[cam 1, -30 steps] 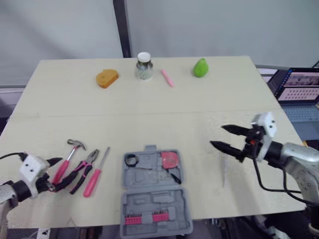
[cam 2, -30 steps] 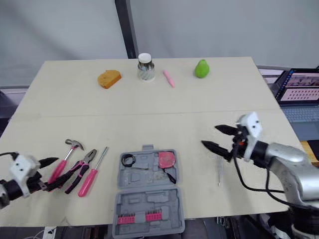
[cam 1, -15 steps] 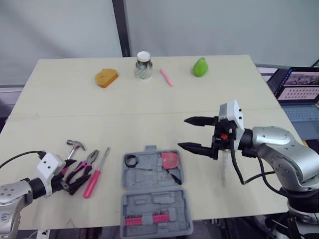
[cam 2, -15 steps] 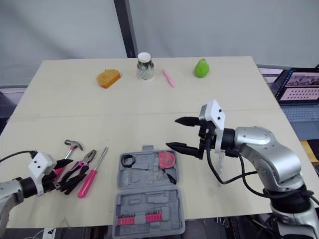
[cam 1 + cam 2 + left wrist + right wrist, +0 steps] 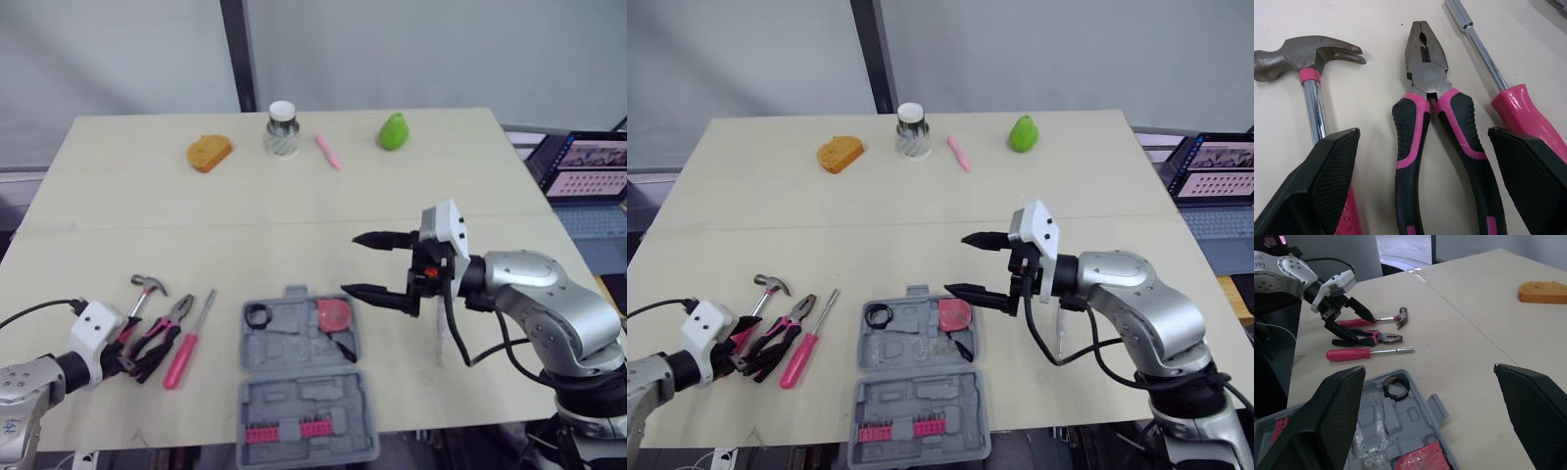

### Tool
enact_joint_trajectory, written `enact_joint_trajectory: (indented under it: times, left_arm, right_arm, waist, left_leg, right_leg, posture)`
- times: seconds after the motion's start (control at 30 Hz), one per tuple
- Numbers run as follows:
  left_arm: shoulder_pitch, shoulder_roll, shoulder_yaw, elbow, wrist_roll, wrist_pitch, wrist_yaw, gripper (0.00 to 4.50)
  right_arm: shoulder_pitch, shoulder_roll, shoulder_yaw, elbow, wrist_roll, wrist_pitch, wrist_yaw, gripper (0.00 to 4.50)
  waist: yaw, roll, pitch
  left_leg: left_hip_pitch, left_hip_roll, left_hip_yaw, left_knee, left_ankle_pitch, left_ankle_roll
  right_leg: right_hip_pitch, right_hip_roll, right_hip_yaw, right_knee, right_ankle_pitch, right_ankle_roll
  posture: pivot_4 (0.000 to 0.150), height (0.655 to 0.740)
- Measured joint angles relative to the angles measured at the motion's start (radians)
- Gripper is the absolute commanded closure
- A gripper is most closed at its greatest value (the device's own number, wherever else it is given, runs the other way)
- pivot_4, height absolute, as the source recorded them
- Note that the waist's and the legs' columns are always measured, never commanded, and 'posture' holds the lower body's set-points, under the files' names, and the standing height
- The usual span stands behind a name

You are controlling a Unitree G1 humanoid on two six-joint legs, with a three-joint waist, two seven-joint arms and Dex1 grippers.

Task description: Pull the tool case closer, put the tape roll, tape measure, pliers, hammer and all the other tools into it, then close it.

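A grey moulded-plastic tool case (image 5: 294,345) lies open near the front edge of a pale worktop (image 5: 294,206), between the robot's arms. In its far half a black tape roll (image 5: 259,315) and a rounded red tape measure (image 5: 334,314) sit in shaped pockets. The near half carries a row of pink bits (image 5: 284,431).

To the case's left, on the bare worktop, lie a steel-headed hammer (image 5: 1308,63), pliers (image 5: 1425,88) with black-and-pink grips, and a screwdriver (image 5: 1488,63) with a glossy pink handle. The left claw (image 5: 132,345) is spread open over them. The wrist view brings out its cross-hatched pads (image 5: 1327,181), one over the hammer's shaft and the other by the screwdriver's handle, with the pliers' grips between.

The right claw (image 5: 351,263) hangs wide open, holding nothing, just right of the case's far half.

Along the far edge stand a slice of bread, a white-lidded jar (image 5: 281,131), a pink marker (image 5: 328,153) and a green pear (image 5: 394,131). The writing on the laptop (image 5: 588,176) screen at right is too small to read.
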Motion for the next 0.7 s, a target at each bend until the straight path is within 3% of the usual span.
enact_joint_trajectory:
  times: [0.7]
  left_arm:
    - [-0.041, -0.024, -0.063, -0.002, 0.037, 0.07, 0.059, 0.0]
  right_arm:
    - [-0.024, -0.084, 0.068, -0.023, -0.004, 0.0, 0.13, 0.06]
  waist:
    - [0.005, 0.0, 0.0]
  left_leg:
    - [0.0, 0.001, 0.005, 0.003, 0.0, 0.0]
  right_leg:
    - [-0.004, -0.001, 0.003, 0.001, 0.001, 0.0]
  posture:
    - [0.15, 0.74]
